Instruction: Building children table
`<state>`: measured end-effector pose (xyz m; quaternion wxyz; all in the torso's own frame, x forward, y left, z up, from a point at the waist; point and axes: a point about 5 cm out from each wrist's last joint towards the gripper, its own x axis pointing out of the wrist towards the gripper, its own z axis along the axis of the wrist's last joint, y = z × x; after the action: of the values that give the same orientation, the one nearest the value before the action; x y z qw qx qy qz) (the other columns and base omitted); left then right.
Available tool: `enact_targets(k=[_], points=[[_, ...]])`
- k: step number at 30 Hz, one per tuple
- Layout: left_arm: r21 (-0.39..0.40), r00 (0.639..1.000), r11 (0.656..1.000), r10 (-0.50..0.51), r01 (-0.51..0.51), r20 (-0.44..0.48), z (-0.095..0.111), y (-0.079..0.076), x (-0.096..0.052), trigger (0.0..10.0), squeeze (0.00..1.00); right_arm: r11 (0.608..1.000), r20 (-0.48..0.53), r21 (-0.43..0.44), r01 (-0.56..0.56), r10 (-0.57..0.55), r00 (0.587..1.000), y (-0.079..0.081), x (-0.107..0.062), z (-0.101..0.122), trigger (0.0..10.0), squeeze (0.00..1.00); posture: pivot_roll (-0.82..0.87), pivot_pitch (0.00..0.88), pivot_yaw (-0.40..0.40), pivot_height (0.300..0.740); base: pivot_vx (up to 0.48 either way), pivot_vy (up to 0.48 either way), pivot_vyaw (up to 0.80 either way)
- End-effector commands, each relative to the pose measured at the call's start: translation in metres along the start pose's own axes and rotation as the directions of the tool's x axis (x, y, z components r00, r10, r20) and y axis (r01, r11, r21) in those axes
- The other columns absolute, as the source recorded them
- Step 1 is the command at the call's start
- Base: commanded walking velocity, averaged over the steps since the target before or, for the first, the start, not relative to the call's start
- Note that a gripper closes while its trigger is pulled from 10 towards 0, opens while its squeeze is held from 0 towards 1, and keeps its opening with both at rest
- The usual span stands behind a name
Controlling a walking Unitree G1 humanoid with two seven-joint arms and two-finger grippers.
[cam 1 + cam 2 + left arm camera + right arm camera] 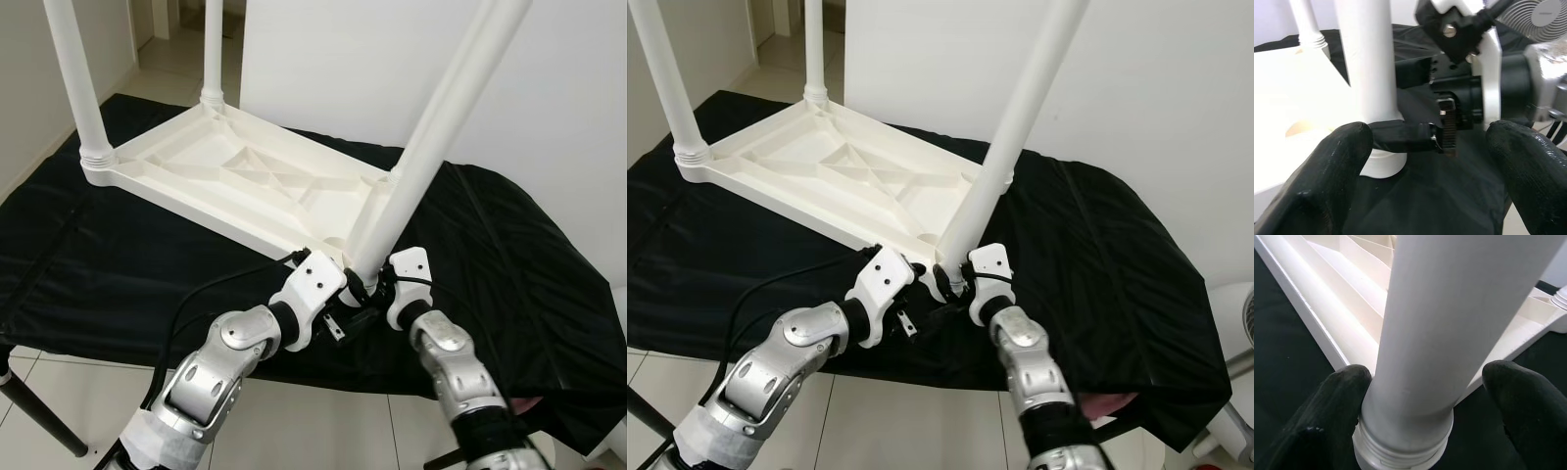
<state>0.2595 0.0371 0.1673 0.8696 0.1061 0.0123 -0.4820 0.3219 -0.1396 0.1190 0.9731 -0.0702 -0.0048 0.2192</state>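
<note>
One white plastic tabletop [230,176] lies upside down on a desk [509,255] draped in black cloth, its ribbed underside facing up. Four white legs show. Two stand upright in the far corner sockets: one at the far left corner [76,83] and one behind it [213,49]. The third leg [431,137] leans from the near corner of the tabletop up toward the right, its threaded foot at the near corner socket by the desk's front edge, and the fourth stands behind it.

Both silver arms meet at the foot of that third leg. The left gripper [345,299] comes in from the left, and in its wrist view its two black fingers [1317,181] are spread wide, one beside the leg's collar and the other well apart from it, with nothing pinched between them. The right gripper [375,284] comes in from the right. In its wrist view its jaws are spread on either side of the leg [1449,333], one finger [1332,416] touching the leg's base just above the threaded ring and the other standing a little off it, so the leg sits between them without being squeezed.

A fan [1537,19] shows beyond the desk in the left wrist view. Pale tiled floor [59,392] lies below the desk's front edge.
</note>
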Motion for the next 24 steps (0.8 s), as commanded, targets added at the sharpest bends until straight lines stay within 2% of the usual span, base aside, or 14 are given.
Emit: enact_targets(k=[1, 7, 12, 16, 17, 19, 24], points=[[0.000, 1.000, 1.000, -0.007, 0.007, -0.005, 0.000, -0.002, 0.004, 10.0, 0.00, 1.000, -0.011, 0.005, 0.001, 0.000, 1.000, -0.012, -0.003, -0.004, 10.0, 0.00, 0.05, 0.000, -0.177, 0.740, 0.000, 0.000, 0.00], [0.005, 1.000, 1.000, -0.001, 0.001, -0.006, 0.000, 0.002, 0.003, 10.0, 0.00, 0.992, -0.021, 0.031, -0.121, 0.122, 0.992, -0.013, 0.006, -0.006, 10.0, 0.00, 0.06, 0.000, -0.183, 0.740, 0.000, 0.000, 0.00], [0.009, 1.000, 1.000, 0.006, -0.006, -0.005, 0.001, 0.003, 0.003, 10.0, 0.00, 0.955, -0.015, 0.099, -0.279, 0.281, 0.959, 0.001, 0.016, -0.011, 10.0, 0.00, 0.07, 0.000, -0.184, 0.740, 0.000, 0.000, 0.00], [0.010, 1.000, 1.000, 0.006, -0.006, -0.005, 0.001, 0.003, 0.003, 10.0, 0.00, 0.952, -0.012, 0.106, -0.288, 0.291, 0.957, 0.002, 0.018, -0.011, 10.0, 0.00, 0.07, 0.000, -0.184, 0.740, 0.000, 0.000, 0.00], [0.012, 1.000, 1.000, 0.009, -0.009, -0.006, 0.002, 0.004, 0.002, 10.0, 0.00, 0.945, -0.003, 0.125, -0.302, 0.305, 0.952, 0.005, 0.026, -0.010, 10.0, 0.00, 0.08, 0.000, -0.182, 0.740, 0.000, 0.000, 0.00], [0.013, 1.000, 1.000, 0.010, -0.009, -0.007, 0.002, 0.004, 0.002, 10.0, 0.00, 0.947, 0.000, 0.121, -0.298, 0.300, 0.954, 0.005, 0.029, -0.009, 10.0, 0.00, 0.08, 0.000, -0.182, 0.740, 0.000, 0.000, 0.00], [0.013, 1.000, 1.000, 0.002, -0.001, -0.014, 0.000, 0.003, 0.000, 10.0, 0.00, 0.958, 0.014, 0.116, -0.264, 0.264, 0.964, -0.002, 0.036, -0.003, 10.0, 0.00, 0.09, 0.000, -0.179, 0.740, 0.000, 0.000, 0.00]])
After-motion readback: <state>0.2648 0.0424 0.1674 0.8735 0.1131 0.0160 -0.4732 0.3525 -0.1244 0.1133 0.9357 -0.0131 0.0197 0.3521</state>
